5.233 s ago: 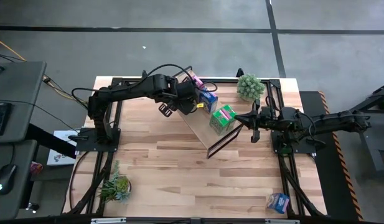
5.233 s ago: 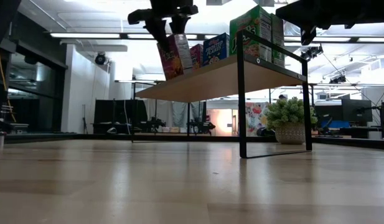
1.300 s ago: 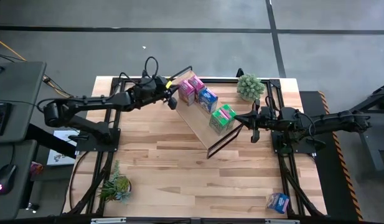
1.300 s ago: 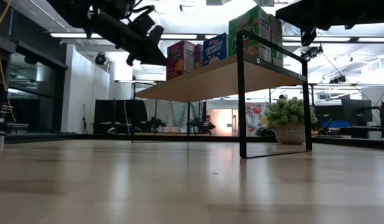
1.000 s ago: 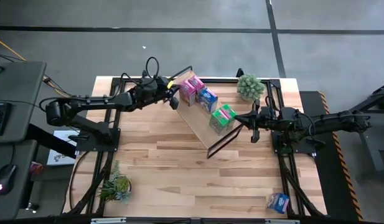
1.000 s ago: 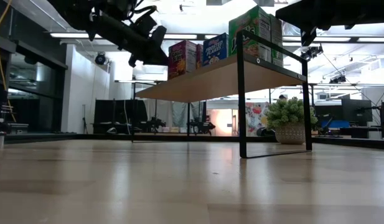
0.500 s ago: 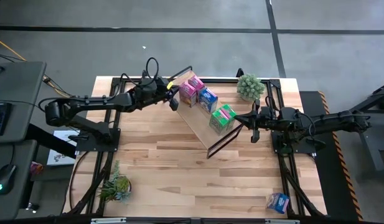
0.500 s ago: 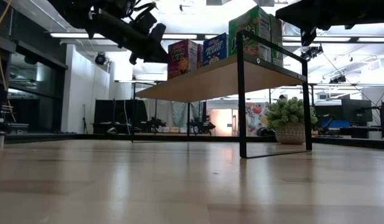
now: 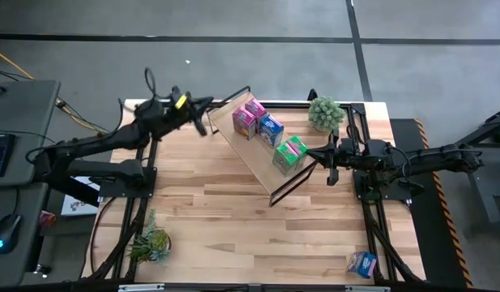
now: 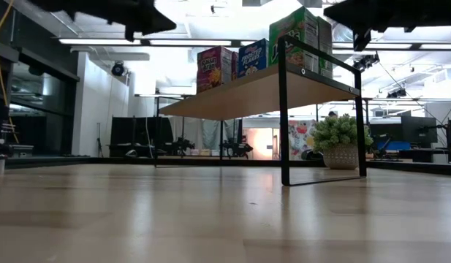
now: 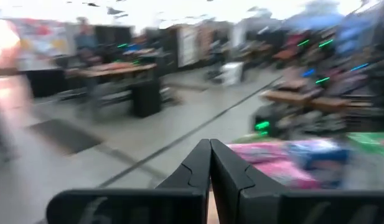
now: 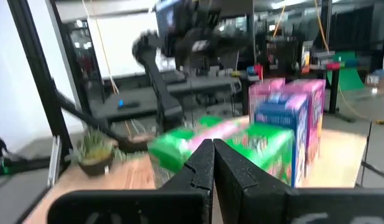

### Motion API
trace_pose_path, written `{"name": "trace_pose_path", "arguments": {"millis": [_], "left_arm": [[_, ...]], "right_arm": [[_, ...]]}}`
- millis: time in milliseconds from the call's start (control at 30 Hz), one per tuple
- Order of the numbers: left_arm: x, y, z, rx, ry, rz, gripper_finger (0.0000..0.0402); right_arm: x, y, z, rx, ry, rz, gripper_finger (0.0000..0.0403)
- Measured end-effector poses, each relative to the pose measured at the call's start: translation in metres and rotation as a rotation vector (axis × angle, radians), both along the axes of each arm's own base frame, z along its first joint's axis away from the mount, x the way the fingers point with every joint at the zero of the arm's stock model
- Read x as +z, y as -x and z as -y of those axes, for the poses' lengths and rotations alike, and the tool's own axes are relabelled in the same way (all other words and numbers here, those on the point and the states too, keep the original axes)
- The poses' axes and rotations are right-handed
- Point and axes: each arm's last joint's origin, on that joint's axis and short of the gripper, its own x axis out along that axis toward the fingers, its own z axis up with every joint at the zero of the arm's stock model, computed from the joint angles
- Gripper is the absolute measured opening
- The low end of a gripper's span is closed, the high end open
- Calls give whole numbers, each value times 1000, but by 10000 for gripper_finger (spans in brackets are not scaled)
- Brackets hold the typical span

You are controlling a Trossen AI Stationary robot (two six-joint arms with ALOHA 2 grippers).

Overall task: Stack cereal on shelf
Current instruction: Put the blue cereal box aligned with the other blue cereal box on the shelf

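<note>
- High view: shelf (image 9: 258, 162) sits diagonally mid-table, running from the far-left area toward the centre-right. On it, in a row: two pink cartons (image 9: 248, 118) at the far end, a blue carton (image 9: 271, 130) next, green cartons (image 9: 290, 154) near the end closest to the right arm. One more blue carton (image 9: 362, 264) lies on the table at the near-right corner, well apart from the shelf. Left gripper (image 9: 202, 118) is near the table's far-left corner, just off the shelf's far end, touching nothing. Right gripper (image 9: 331, 165) is just beside the shelf's near end, close to the green cartons, holding nothing. Potted plant (image 9: 326, 113) at far right, another plant (image 9: 151, 242) near left.
- Low view: shelf board (image 10: 247, 91) on black frame legs, cartons upright on top: pink (image 10: 214, 67), blue (image 10: 253, 56), green (image 10: 302, 31). Left arm is a dark shape at top left, clear of the shelf; right arm is dark at top right above the green cartons. Plant (image 10: 339, 142) behind the frame.
- Left wrist view: left gripper (image 11: 210, 163) fingers pressed together, empty; blurred pink and blue cartons (image 11: 291, 163) beyond the tips.
- Right wrist view: right gripper (image 12: 213, 163) fingers closed tip to tip, empty. Green cartons (image 12: 241, 146) just ahead, blue (image 12: 280, 140) and pink (image 12: 313, 124) behind them.
</note>
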Motion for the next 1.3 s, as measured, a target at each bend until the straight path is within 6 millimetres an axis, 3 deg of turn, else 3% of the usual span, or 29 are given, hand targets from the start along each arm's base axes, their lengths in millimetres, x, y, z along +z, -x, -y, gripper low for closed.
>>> {"name": "trace_pose_path", "arguments": {"millis": [233, 367, 467, 700, 800, 900, 1067, 1200, 1300], "left_arm": [[-50, 19, 32, -204, -43, 246, 0], [-55, 21, 41, -293, -76, 294, 0], [-55, 20, 46, -331, -77, 296, 0], [-56, 17, 53, -369, -89, 273, 0], [-56, 17, 55, -380, -90, 272, 0], [-56, 17, 56, -381, -102, 268, 0], [-55, 17, 56, -381, -106, 275, 0], [-54, 18, 56, -381, -111, 288, 0], [-54, 18, 56, -380, -112, 288, 0]], "right_arm": [[24, 3, -4, 132, 88, 260, 0], [48, 0, -7, 210, 148, 467, 2], [72, -11, -8, 206, 168, 437, 22], [153, -30, -4, 66, 122, -14, 159], [179, -32, -3, 35, -90, -307, 219], [195, -28, -6, -61, -405, -584, 250], [193, -29, -31, -300, -847, -1002, 257], [187, -48, -71, -219, -1067, -998, 257], [165, -55, -101, -328, -1162, -1137, 257]]}}
